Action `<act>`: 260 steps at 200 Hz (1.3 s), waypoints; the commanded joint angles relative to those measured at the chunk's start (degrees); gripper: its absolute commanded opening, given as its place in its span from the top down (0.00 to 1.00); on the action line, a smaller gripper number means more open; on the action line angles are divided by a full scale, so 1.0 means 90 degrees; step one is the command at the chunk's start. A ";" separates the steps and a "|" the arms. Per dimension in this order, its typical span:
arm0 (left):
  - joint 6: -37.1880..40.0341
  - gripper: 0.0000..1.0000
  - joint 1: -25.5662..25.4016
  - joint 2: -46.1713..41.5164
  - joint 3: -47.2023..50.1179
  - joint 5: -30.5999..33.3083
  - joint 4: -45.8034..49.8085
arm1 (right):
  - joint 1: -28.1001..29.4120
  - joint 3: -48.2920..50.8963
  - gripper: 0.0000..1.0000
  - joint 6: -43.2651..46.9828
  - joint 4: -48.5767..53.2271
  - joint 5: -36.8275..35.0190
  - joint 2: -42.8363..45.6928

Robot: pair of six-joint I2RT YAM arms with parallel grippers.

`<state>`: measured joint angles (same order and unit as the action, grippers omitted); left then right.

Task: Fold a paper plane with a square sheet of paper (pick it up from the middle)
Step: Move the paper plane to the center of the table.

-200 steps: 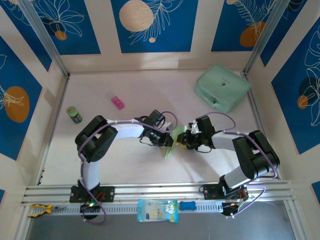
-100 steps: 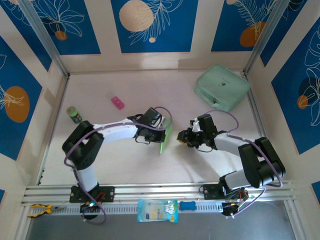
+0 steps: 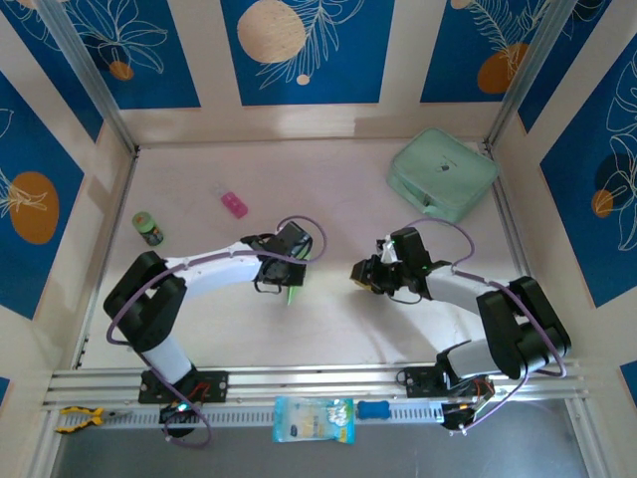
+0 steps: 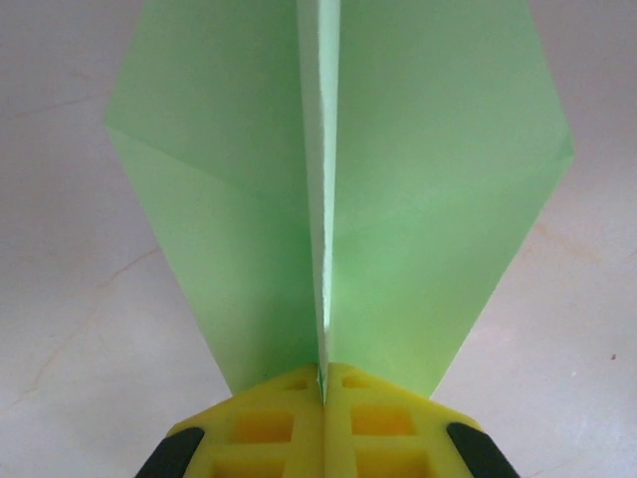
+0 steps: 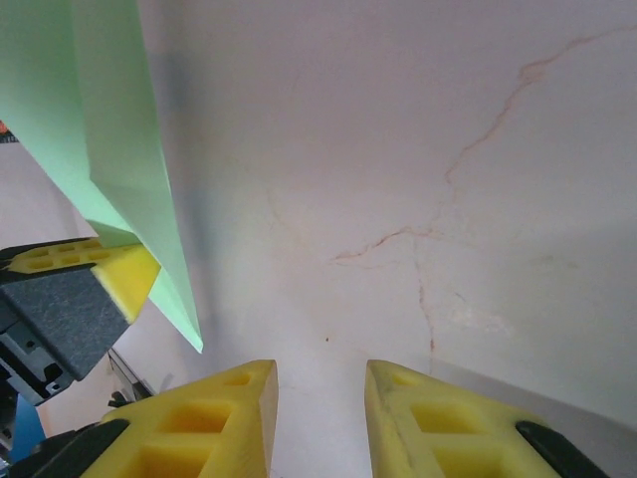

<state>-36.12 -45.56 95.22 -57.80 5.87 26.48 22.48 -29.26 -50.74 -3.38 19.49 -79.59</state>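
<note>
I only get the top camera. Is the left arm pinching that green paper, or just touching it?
Observer: Pinching. In the left wrist view the left jaws are shut on the paper plane along its centre crease.
Operator: Does it look like a plane?
Observer: Yes, a wing spreads to each side of the crease.
Operator: Is the right arm holding it too?
Observer: No. The right wrist view has the right jaws apart and empty, the plane beside them.

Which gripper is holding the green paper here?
The left gripper: its jaws are shut on the paper plane's centre fold. The right gripper is clear of it, jaws open with nothing between them.
</note>
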 commanded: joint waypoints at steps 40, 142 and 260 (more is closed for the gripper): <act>-0.0083 0.99 -0.0055 0.0338 0.0039 -0.0122 0.0138 | 0.0071 -0.0200 0.70 -0.0082 0.0011 0.0023 -0.0112; -0.0030 0.85 -0.0055 0.0440 -0.0056 -0.0203 0.0184 | 0.0071 -0.0262 0.70 -0.0095 0.0018 0.0068 -0.0265; -0.0149 0.83 -0.0101 0.0927 -0.0145 -0.0052 0.0482 | 0.0071 -0.0308 0.70 -0.0075 -0.0022 0.0120 -0.0336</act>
<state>-36.21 -45.67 100.53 -58.63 4.62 27.55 22.87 -30.65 -51.11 -3.42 19.53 -82.00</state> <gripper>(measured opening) 0.161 0.298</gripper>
